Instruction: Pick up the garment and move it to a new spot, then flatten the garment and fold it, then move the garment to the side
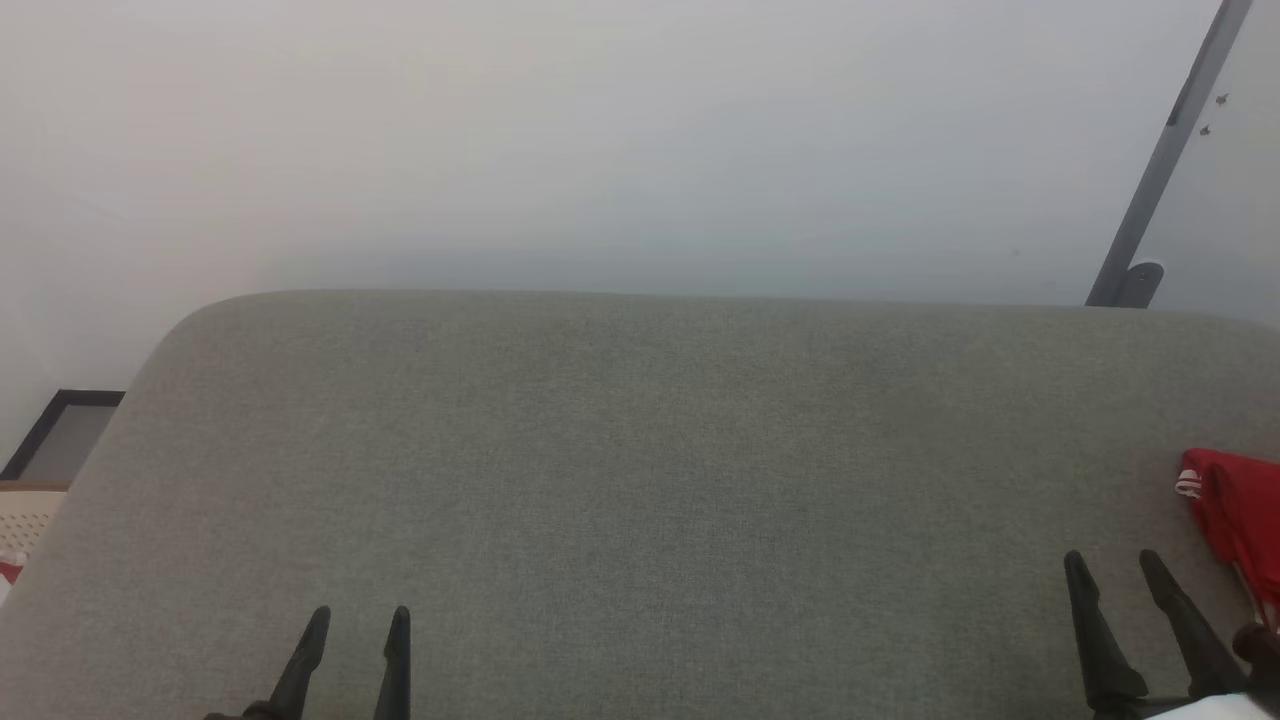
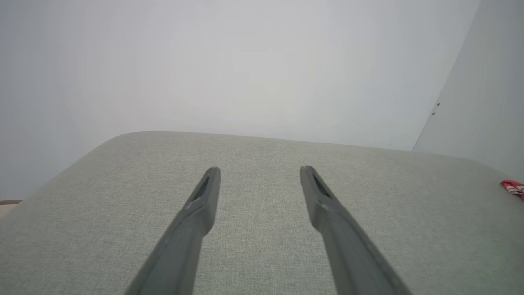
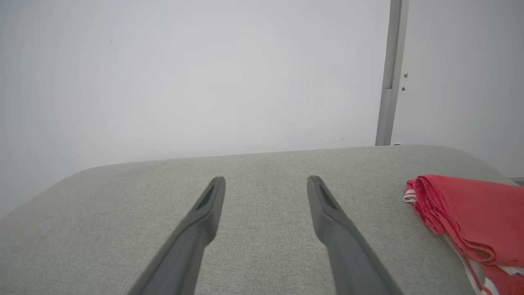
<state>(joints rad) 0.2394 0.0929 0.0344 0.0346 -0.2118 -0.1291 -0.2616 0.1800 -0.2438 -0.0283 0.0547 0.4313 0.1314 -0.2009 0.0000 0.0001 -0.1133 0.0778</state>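
1. Garment (image 1: 1238,525): red cloth with a red-and-white striped trim, lying folded in layers at the right edge of the grey surface (image 1: 640,450). The head view cuts off part of it.
2. Right gripper (image 1: 1111,560): fingers spread wide with nothing between them, tips pointing toward the far edge of the surface. The garment lies to its right, near the outer finger. In the right wrist view bare grey fabric separates the two, so they are apart.
3. Left gripper (image 1: 360,615): fingers likewise spread and holding nothing, low over the left part of the surface. The garment is well apart from it, across the surface. In the left wrist view only a small striped red corner shows at the right edge.
4. Between the two grippers there is bare grey fabric.
5. Count: one garment; two grippers, each with two dark fingers; one grey surface with rounded far corners.
6. Background: one pale wall (image 1: 600,130) behind the surface; one grey rail (image 1: 1165,160) running up the wall at the right; one dark-framed panel (image 1: 65,435) past the left edge of the surface.
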